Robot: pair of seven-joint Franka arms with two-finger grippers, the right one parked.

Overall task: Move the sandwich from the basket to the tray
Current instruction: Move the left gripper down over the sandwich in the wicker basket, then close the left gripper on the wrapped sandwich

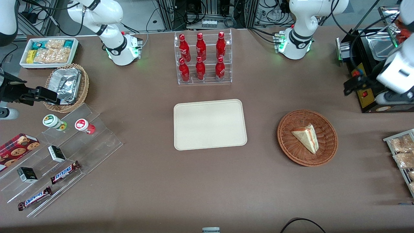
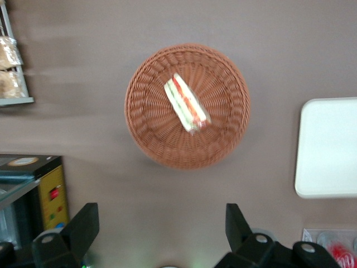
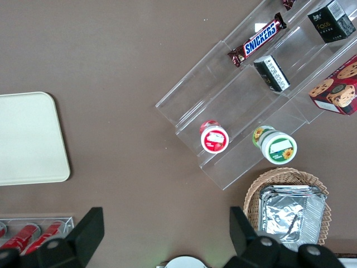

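your sandwich (image 1: 306, 137) lies in the basket (image 1: 329, 152), which sits beside the tray (image 1: 209, 124) toward the working arm's end of the table. your gripper (image 2: 162, 226) hangs high above the table, farther from the front camera than the basket, fingers (image 2: 83, 224) spread wide, holding nothing.

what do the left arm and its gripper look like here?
The left arm has glossy white rounded shells with black joint bands. Its white base glows green, with black cables running off it. The gripper is matte black plastic with two wedge-shaped jaws set wide apart, silver screws at their roots, above the table farther from the front camera than the basket.
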